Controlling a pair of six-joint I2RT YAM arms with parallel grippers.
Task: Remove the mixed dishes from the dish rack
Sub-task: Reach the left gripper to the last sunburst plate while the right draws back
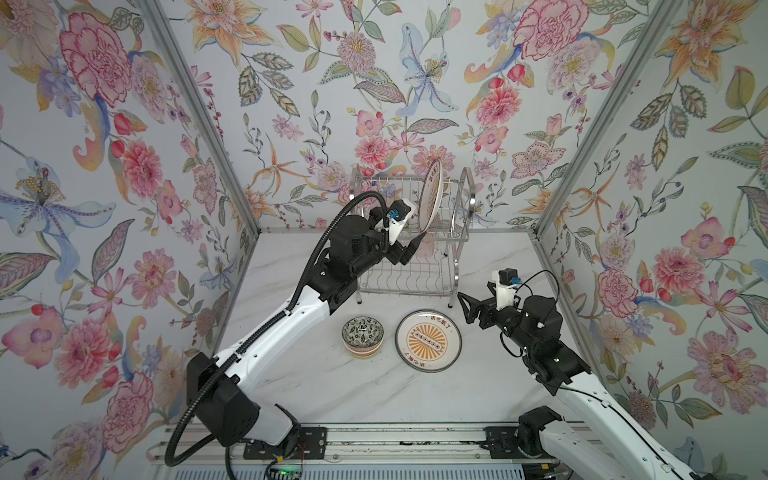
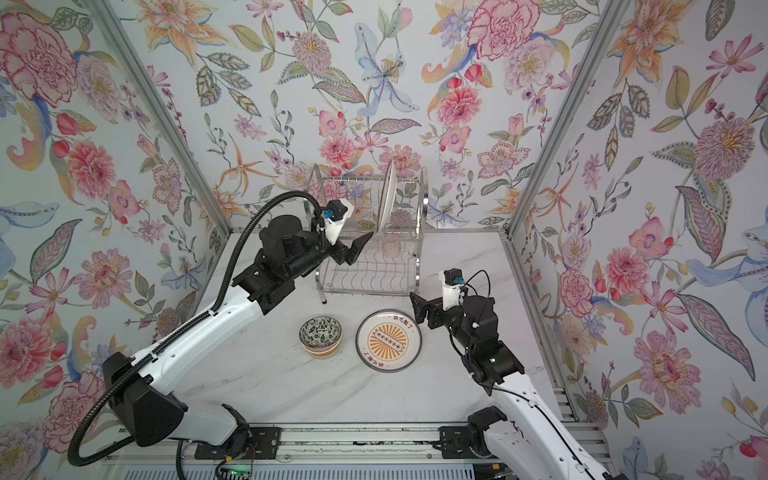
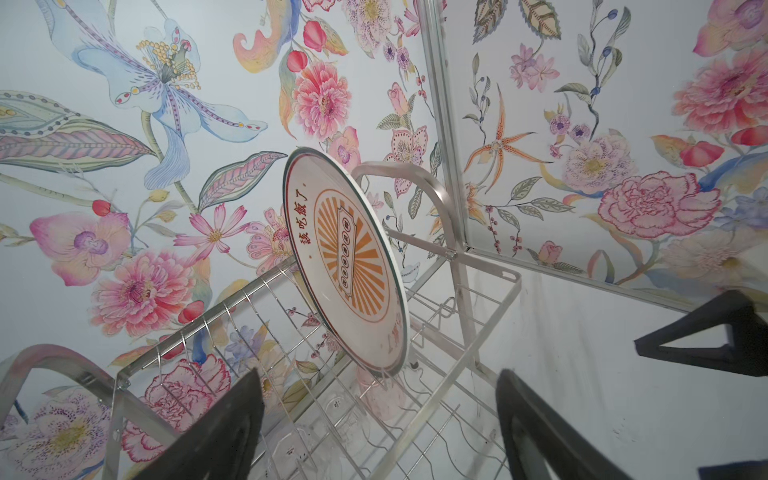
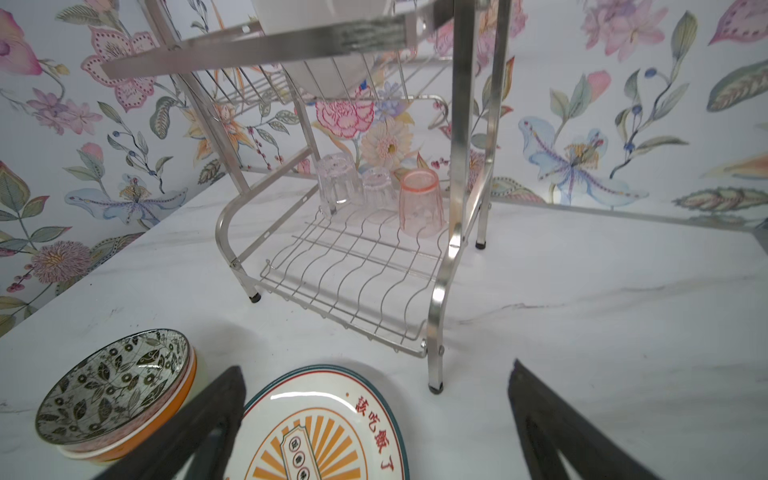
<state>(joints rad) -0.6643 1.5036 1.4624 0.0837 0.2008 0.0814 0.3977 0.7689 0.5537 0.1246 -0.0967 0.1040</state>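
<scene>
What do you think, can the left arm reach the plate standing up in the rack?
Probably yes: the open left gripper hangs just beside the upright plate on the top shelf of the dish rack, with nothing between them.

- The plate on the table (image 4: 332, 424) ran off the lower edge of the right wrist view, and the right gripper (image 4: 376, 368) had a finger (image 4: 199, 428) over its side.
- The upright plate (image 4: 316, 12) in the dish rack (image 4: 461, 124) was cut off by that view's upper edge.
- In both top views the pink cup (image 1: 426, 249) (image 2: 390, 247) was a faint blur inside the rack; the clear cups could not be made out.
- Under the patterned bowl (image 4: 112, 382), the orange bowl (image 4: 185, 390) showed only its rim, so the number of bowls in the stack could not be told.
</scene>
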